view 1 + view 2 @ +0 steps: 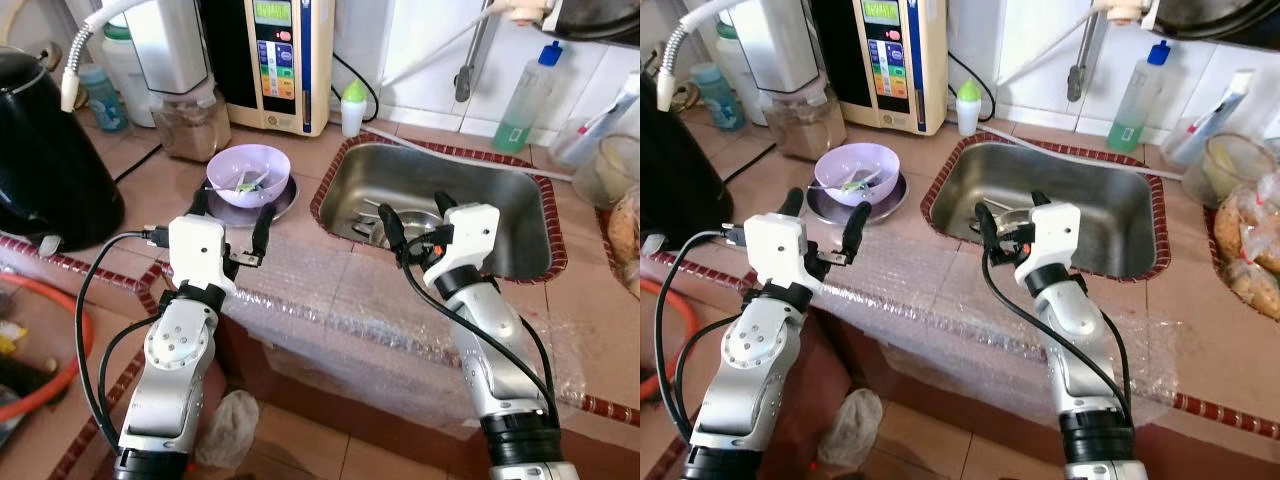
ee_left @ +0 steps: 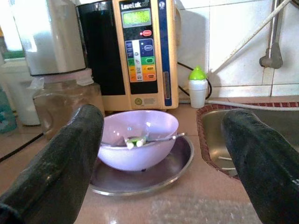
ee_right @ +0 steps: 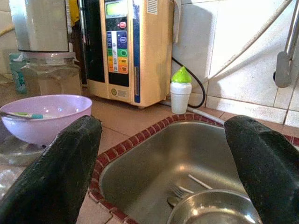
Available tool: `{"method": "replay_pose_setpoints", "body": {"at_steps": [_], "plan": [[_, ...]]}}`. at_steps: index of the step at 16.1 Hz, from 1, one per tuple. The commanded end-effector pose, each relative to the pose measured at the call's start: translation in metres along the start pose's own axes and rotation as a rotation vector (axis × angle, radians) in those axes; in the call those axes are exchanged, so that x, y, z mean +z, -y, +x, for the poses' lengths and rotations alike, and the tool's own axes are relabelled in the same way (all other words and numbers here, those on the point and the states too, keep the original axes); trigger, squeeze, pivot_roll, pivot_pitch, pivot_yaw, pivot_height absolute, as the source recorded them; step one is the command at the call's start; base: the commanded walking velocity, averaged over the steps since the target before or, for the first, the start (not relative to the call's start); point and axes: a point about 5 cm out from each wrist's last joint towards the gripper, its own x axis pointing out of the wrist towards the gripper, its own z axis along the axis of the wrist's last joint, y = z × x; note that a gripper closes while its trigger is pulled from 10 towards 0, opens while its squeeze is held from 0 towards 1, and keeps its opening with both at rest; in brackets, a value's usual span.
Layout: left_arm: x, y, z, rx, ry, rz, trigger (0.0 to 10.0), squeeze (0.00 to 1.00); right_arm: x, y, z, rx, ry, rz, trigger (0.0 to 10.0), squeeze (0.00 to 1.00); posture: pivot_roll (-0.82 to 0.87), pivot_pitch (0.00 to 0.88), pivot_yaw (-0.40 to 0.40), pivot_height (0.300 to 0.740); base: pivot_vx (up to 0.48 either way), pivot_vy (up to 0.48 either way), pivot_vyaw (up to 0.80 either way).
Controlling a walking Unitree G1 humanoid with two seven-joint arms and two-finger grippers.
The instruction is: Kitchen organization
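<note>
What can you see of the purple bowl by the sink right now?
The purple bowl is a pale lilac, plastic-looking round bowl, upright on a shallow metal plate on the tiled counter, just left of the sink. Inside lie a utensil with a thin metal handle and others with green and white handles. The left gripper hovers open just in front of it, not touching. A clear jar stands behind it.

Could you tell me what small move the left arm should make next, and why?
Probably ease the left gripper forward toward the purple bowl. Its fingers are open and aimed straight at the bowl, which sits on a metal plate with utensils inside, just short of reach. The sink beside it already holds dishes, so the bowl likely goes there.
</note>
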Motion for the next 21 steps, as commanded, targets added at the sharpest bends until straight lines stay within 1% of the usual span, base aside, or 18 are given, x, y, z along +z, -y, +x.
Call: {"method": "replay_pose_setpoints", "body": {"at_steps": [1, 4, 12, 15, 16, 18, 21], "plan": [[0.005, -0.001, 0.002, -0.004, 0.024, -0.003, 10.0, 0.00, 0.003, 0.000, 0.001, 0.000, 0.010, -0.008, 10.0, 0.00, -0.05, 0.000, 0.030, 0.740, 0.364, 0.000, 0.00], [0.005, 0.000, 0.001, -0.006, 0.023, -0.002, 10.0, 0.00, 0.002, 0.001, 0.001, -0.003, 0.008, -0.007, 10.0, 0.00, -0.05, 0.000, 0.031, 0.740, 0.359, 0.000, 0.00], [0.003, 0.001, -0.002, 0.002, 0.016, -0.016, 10.0, 0.00, 0.000, 0.003, -0.001, -0.010, 0.000, -0.007, 10.0, 0.00, -0.04, 0.006, 0.031, 0.740, 0.000, 0.000, 0.00], [0.003, -0.003, -0.004, 0.041, 0.017, 0.003, 10.0, 0.00, 0.000, 0.003, -0.001, -0.010, -0.001, -0.008, 10.0, 0.00, -0.04, 0.006, 0.030, 0.740, 0.000, 0.000, 0.00], [0.002, -0.007, -0.008, 0.080, 0.015, 0.024, 10.0, 0.00, -0.001, 0.004, 0.000, -0.009, -0.003, -0.010, 10.0, 0.00, -0.04, 0.012, 0.024, 0.740, 0.000, 0.000, 0.00], [-0.005, -0.003, -0.016, 0.040, -0.008, 0.010, 10.0, 0.00, -0.001, 0.004, 0.000, -0.007, -0.005, -0.010, 10.0, 0.00, -0.04, 0.015, 0.022, 0.740, 0.000, 0.000, 0.00], [-0.012, -0.001, -0.018, 0.006, -0.017, 0.011, 10.0, 0.00, -0.001, 0.003, 0.001, 0.000, -0.006, -0.011, 10.0, 0.00, -0.04, 0.016, 0.019, 0.740, 0.000, 0.000, 0.00]]}}
